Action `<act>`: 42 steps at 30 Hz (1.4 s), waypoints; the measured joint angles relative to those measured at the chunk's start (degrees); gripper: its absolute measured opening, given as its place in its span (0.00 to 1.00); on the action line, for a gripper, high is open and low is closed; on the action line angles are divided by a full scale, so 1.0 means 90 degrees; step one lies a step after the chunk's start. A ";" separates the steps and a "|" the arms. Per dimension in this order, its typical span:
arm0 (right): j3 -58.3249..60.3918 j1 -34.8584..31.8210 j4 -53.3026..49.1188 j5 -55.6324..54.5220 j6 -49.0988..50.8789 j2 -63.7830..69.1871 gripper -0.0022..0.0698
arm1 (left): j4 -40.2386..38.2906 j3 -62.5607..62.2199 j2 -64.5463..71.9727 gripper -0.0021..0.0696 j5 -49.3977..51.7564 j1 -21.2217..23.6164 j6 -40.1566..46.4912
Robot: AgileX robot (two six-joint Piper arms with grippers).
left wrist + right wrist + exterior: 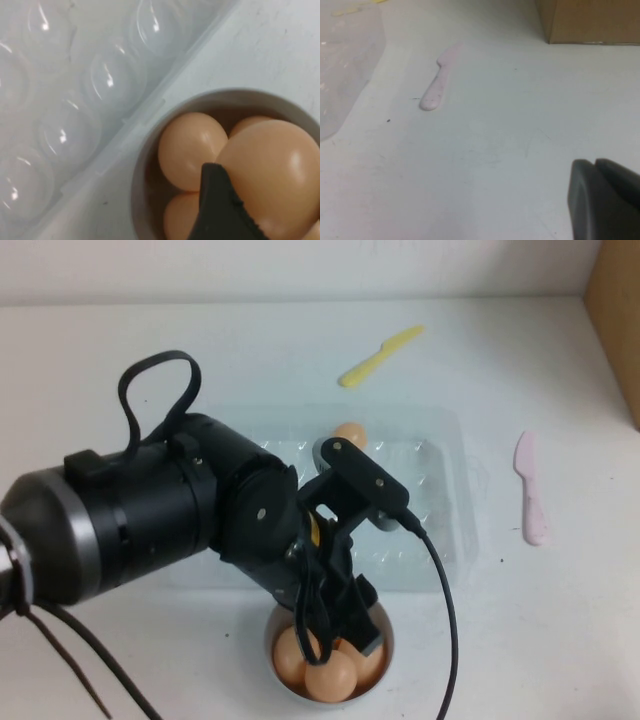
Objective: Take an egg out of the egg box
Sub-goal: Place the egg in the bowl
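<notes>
My left gripper (pixel 345 635) hangs over the small round pale bowl (pixel 378 672) at the near edge of the white table (pixel 560 640), just near of the large clear plastic egg box (pixel 440 490). In the left wrist view one black finger (pixel 220 210) lies against a smooth peach-tan egg (pixel 272 170), the topmost of those in the bowl; I cannot tell whether my jaws are clamped on it or merely touching it. Other tan eggs sit beneath and beside it in the bowl. One more tan egg (pixel 350 433) remains in a dimple at the far side of the egg box, partly hidden by my arm.

My right gripper (pixel 602 200) rests low over bare table at the right, and its fingers are shut. A pale pink plastic spatula (pixel 530 490) lies right of the egg box, a yellow plastic spatula (pixel 380 355) lies far of it, and a brown cardboard box (pixel 615 320) stands at the far right corner.
</notes>
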 joint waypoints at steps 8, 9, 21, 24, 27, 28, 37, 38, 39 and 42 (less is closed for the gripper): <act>0.0000 0.0000 0.0000 0.0003 0.0000 0.0000 0.01 | 0.0116 0.0172 0.0000 0.50 -0.0139 0.0181 0.0000; 0.0000 0.0000 0.0000 0.0003 0.0000 0.0000 0.01 | 0.0186 0.0172 0.0000 0.50 -0.0151 0.0227 0.0000; 0.0000 0.0000 0.0000 0.0003 0.0000 0.0000 0.01 | 0.0204 0.0172 0.0104 0.53 -0.0127 0.0375 0.0000; 0.0000 0.0000 0.0000 0.0003 0.0000 0.0000 0.01 | 0.0165 0.0172 0.0202 0.55 -0.0115 0.0375 0.0000; 0.0000 0.0000 0.0000 0.0003 0.0000 0.0000 0.01 | 0.0165 0.0172 0.0235 0.64 -0.0101 0.0375 0.0000; 0.0000 0.0000 0.0000 0.0003 0.0000 0.0000 0.01 | 0.0160 0.0172 0.0235 0.68 -0.0101 0.0375 0.0000; 0.0000 0.0000 0.0000 0.0003 0.0000 0.0000 0.01 | 0.0160 0.0185 0.0117 0.81 -0.0077 0.0375 0.0000; 0.0000 0.0000 0.0000 0.0003 0.0000 0.0000 0.01 | 0.0197 0.0185 0.0040 0.80 -0.0077 0.0375 0.0000; 0.0000 0.0000 0.0000 0.0003 0.0000 0.0000 0.01 | 0.0281 0.0199 -0.0088 0.80 -0.0077 0.0375 0.0000; 0.0000 0.0000 0.0000 0.0003 0.0000 0.0000 0.01 | 0.0632 0.0211 -0.0566 0.69 -0.0034 0.0375 -0.0134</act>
